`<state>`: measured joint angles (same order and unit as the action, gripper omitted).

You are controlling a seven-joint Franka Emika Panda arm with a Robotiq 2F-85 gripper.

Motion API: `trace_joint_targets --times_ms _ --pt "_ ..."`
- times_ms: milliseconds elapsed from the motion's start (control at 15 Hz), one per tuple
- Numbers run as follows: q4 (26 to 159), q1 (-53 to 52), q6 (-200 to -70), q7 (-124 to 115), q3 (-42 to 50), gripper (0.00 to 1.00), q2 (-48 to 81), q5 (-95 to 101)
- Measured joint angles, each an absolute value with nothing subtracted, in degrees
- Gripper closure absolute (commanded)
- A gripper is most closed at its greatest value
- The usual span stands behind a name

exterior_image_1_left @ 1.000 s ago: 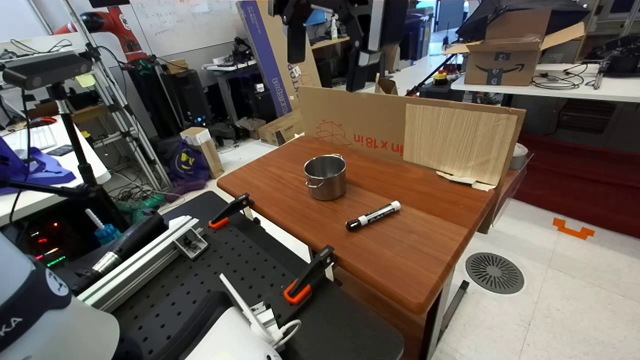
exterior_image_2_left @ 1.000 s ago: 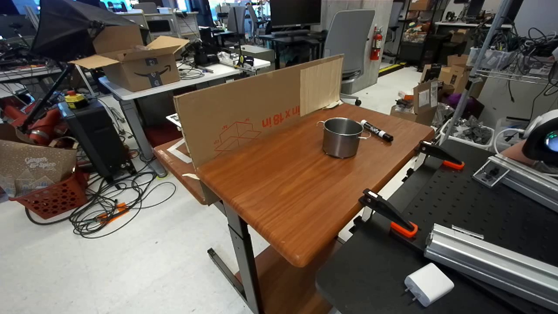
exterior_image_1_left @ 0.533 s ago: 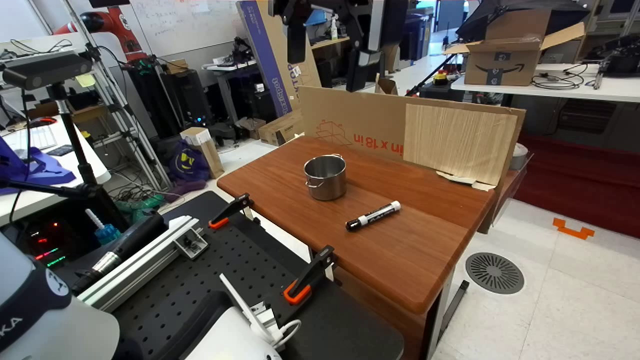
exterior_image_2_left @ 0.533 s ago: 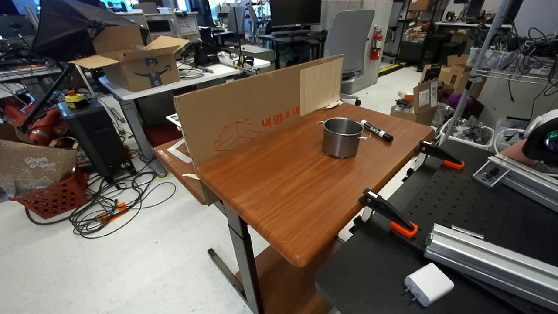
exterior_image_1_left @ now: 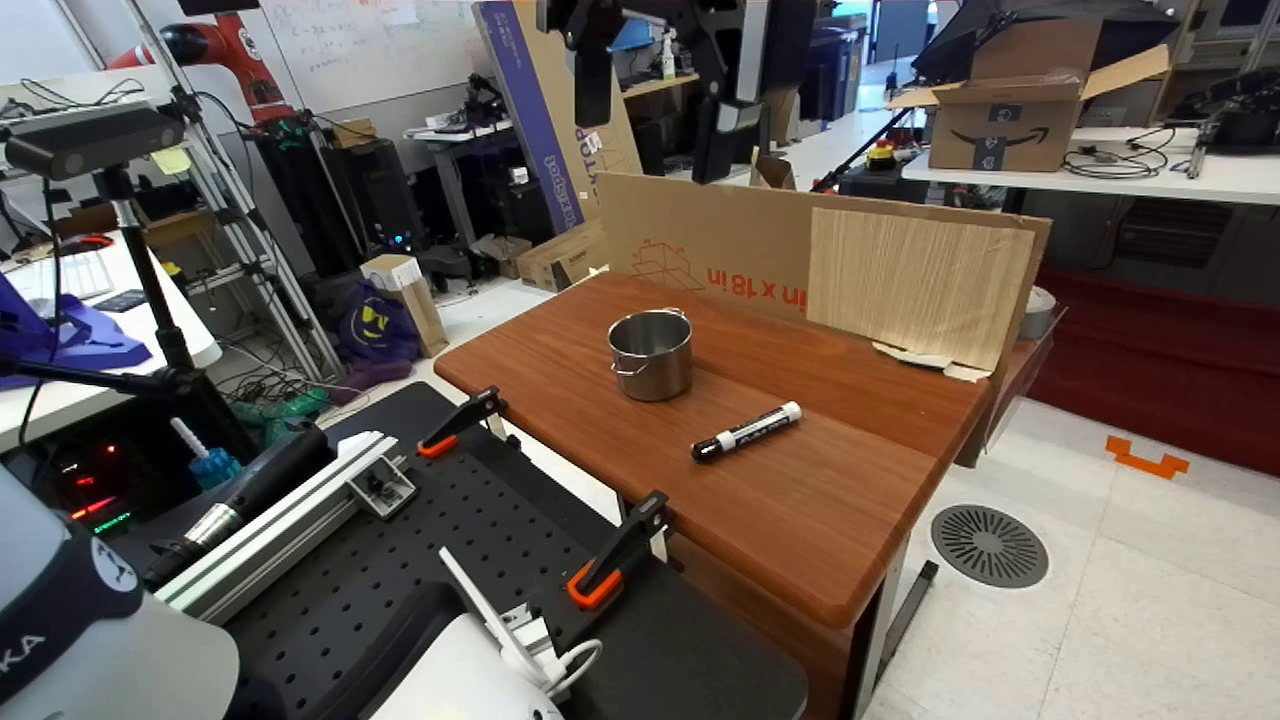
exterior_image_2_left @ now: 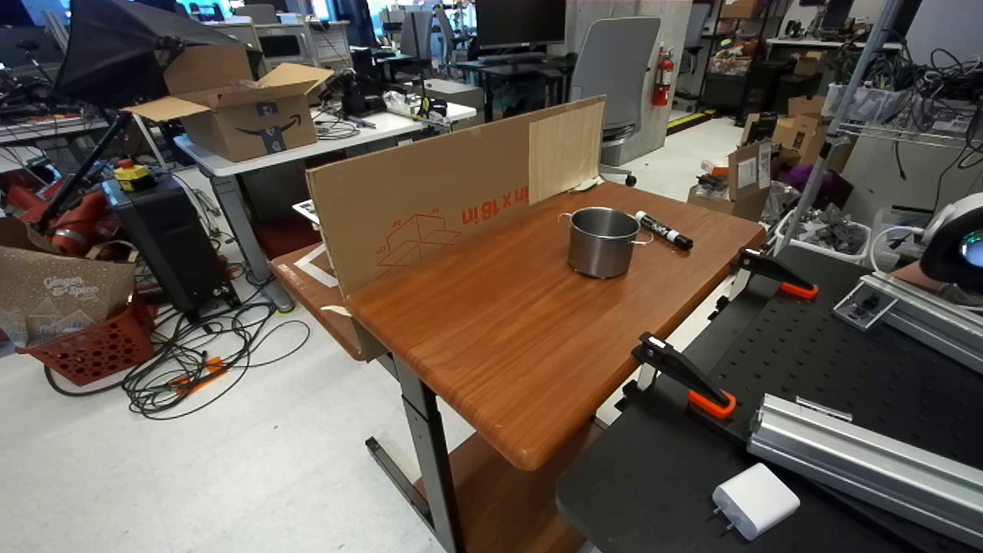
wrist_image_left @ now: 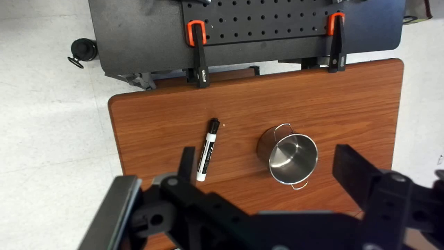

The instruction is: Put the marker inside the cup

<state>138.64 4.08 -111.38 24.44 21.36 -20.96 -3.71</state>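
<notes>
The marker, black and white with a black cap, lies flat on the brown wooden table in both exterior views [exterior_image_1_left: 746, 432] [exterior_image_2_left: 663, 230] and in the wrist view [wrist_image_left: 207, 152]. The cup, a grey metal pot with two thin wire handles, stands upright beside it, apart from it, in both exterior views [exterior_image_1_left: 655, 362] [exterior_image_2_left: 599, 250] and in the wrist view [wrist_image_left: 293, 159]. In the wrist view its visible inside is bare. My gripper [exterior_image_1_left: 652, 135] is open and empty, high above the table. In the wrist view its fingers [wrist_image_left: 266, 152] spread wide, with the cup in the gap between them.
A cardboard panel [exterior_image_1_left: 700, 230] stands along one long edge of the table [exterior_image_1_left: 850, 500]. Two black-and-orange clamps [wrist_image_left: 199, 52] [wrist_image_left: 337, 41] sit at the opposite edge, beside the black perforated base plate [wrist_image_left: 260, 21].
</notes>
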Motion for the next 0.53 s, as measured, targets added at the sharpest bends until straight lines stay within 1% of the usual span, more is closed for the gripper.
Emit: trace_joint_targets --times_ms 533 --pt "138.7 4.4 -111.4 24.4 21.0 0.00 -21.0 -3.8"
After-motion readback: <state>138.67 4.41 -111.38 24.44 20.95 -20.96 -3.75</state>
